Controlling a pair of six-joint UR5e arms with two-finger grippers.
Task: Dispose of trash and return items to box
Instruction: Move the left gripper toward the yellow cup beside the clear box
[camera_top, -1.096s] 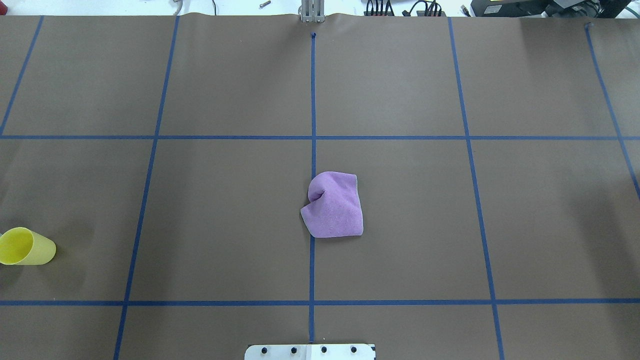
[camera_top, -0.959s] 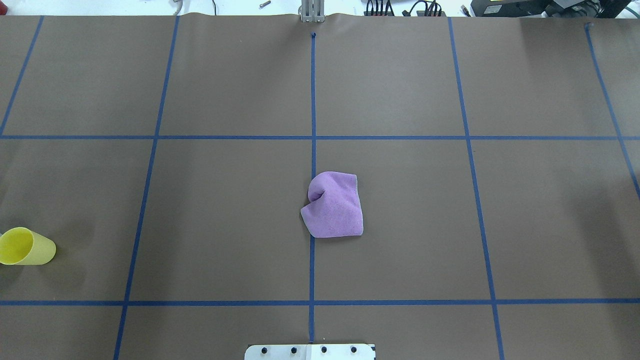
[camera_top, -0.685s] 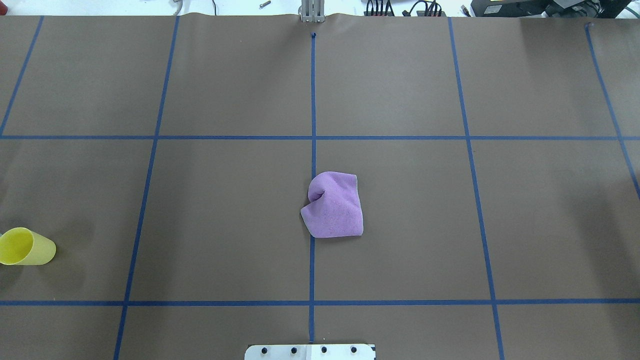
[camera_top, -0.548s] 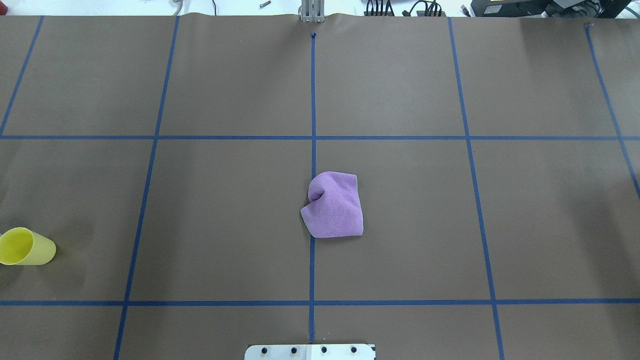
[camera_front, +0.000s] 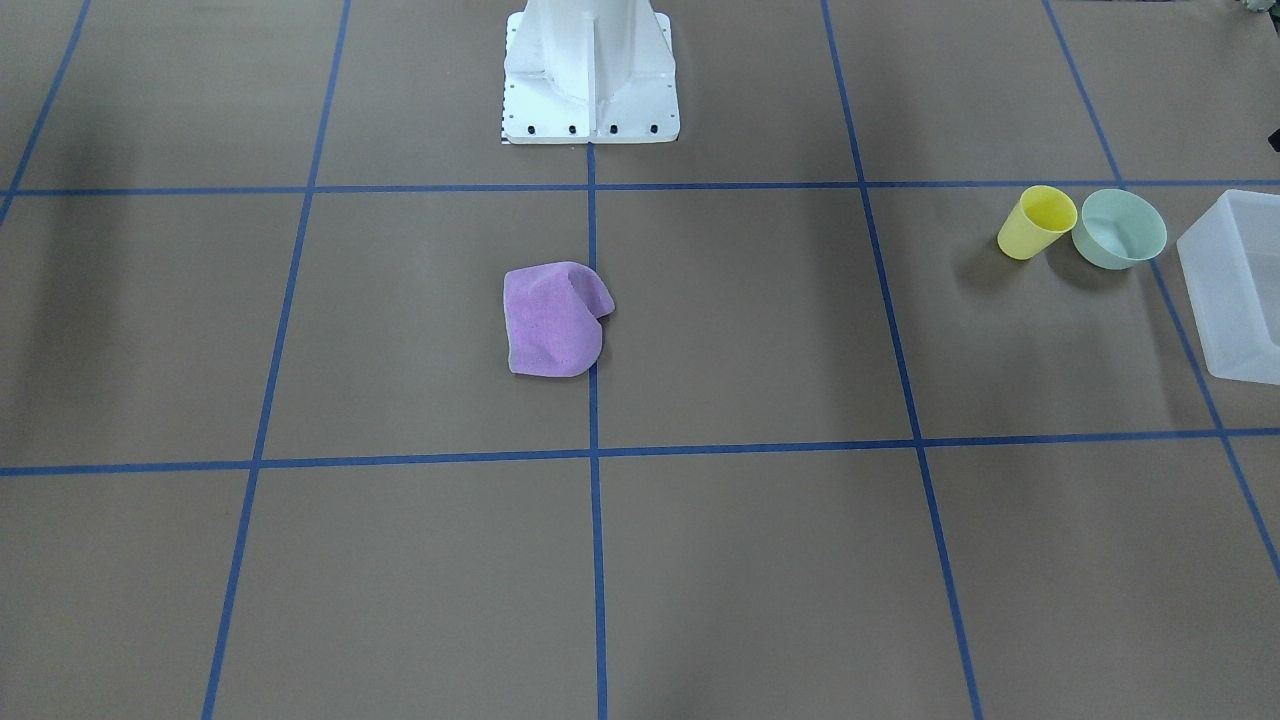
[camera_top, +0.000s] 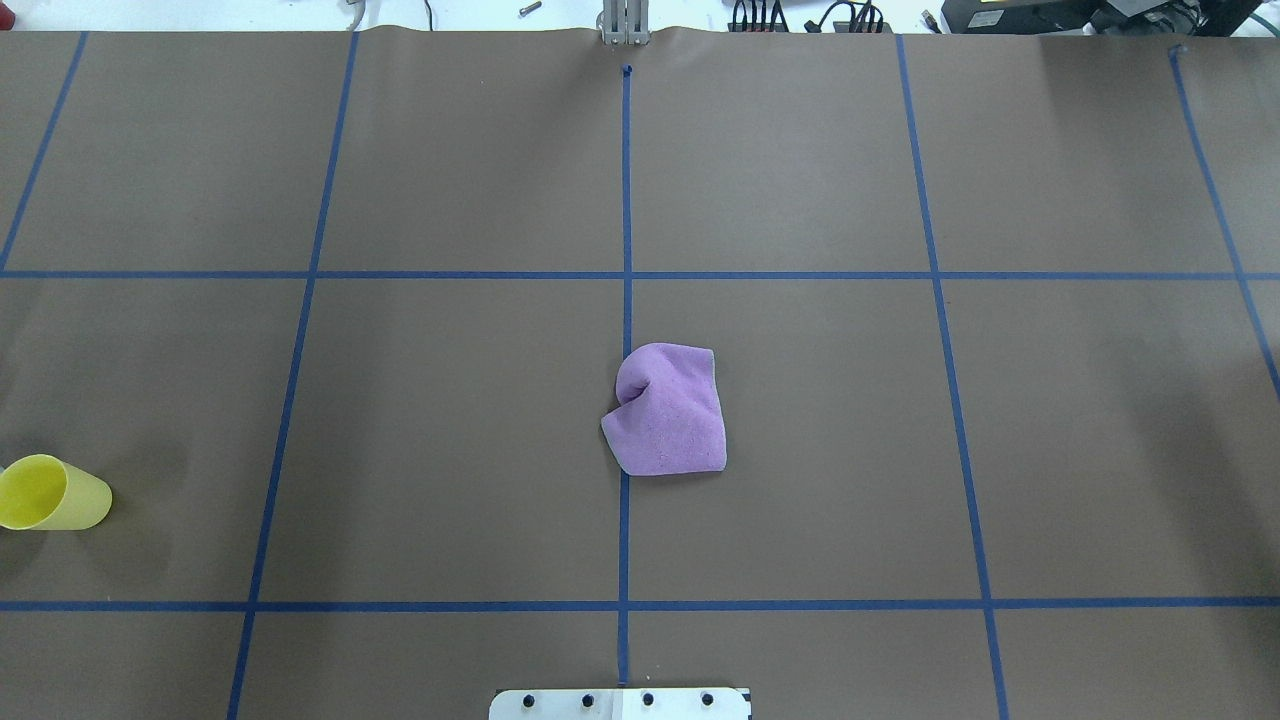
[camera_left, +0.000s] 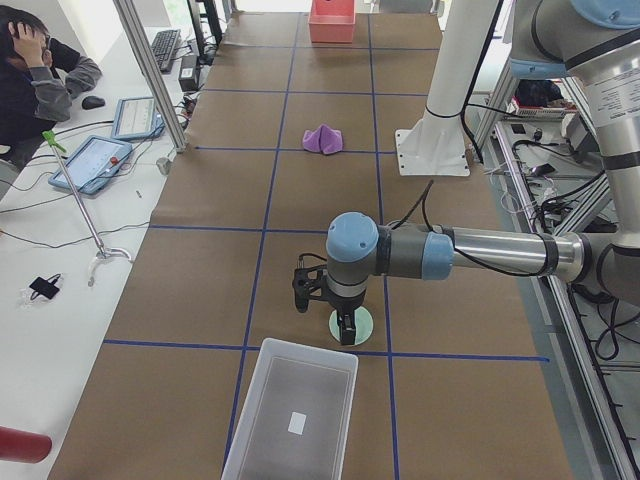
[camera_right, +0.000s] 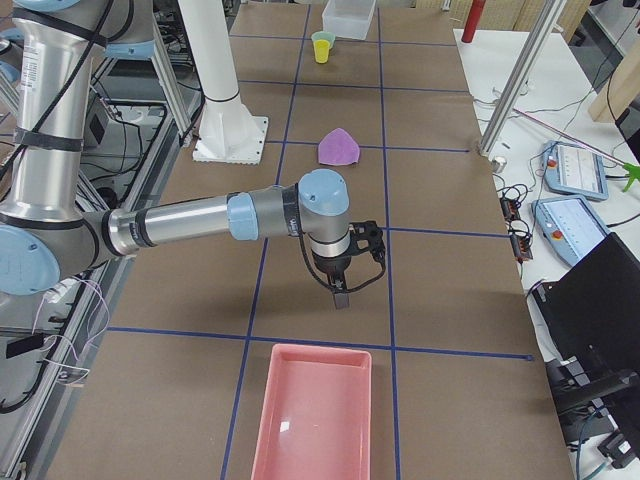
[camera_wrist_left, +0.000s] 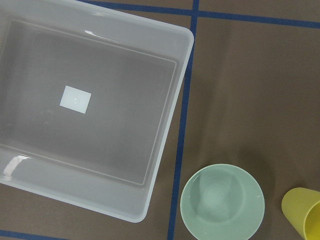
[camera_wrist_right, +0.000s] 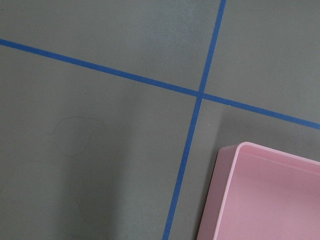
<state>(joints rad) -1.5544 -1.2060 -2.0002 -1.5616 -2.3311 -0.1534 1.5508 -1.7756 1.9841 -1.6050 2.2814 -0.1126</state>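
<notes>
Hovering well above the table (camera_front: 750, 560) nr its left-end edge, left hand (camera_left: 346, 333) sits by the mint-green bowl (camera_front: 1118, 229); can't tell if open or closed. Yellow cup (camera_front: 1037, 222) stands just beside bowl, frosted bin (camera_front: 1235, 290) near both, closer to that edge. Right hand (camera_right: 341, 296) hangs nr pink tray (camera_right: 315, 420) at right-end edge, grip state likewise can't tell. Purple cloth (camera_front: 555, 320) lies crumpled mid-table.

The brown bench (camera_front: 400, 560) holds a purple cloth (camera_front: 553, 320), yellow cup (camera_front: 1035, 223), green bowl (camera_front: 1118, 230), white box (camera_front: 1215, 300) and pink tray (camera_right: 315, 420).
</notes>
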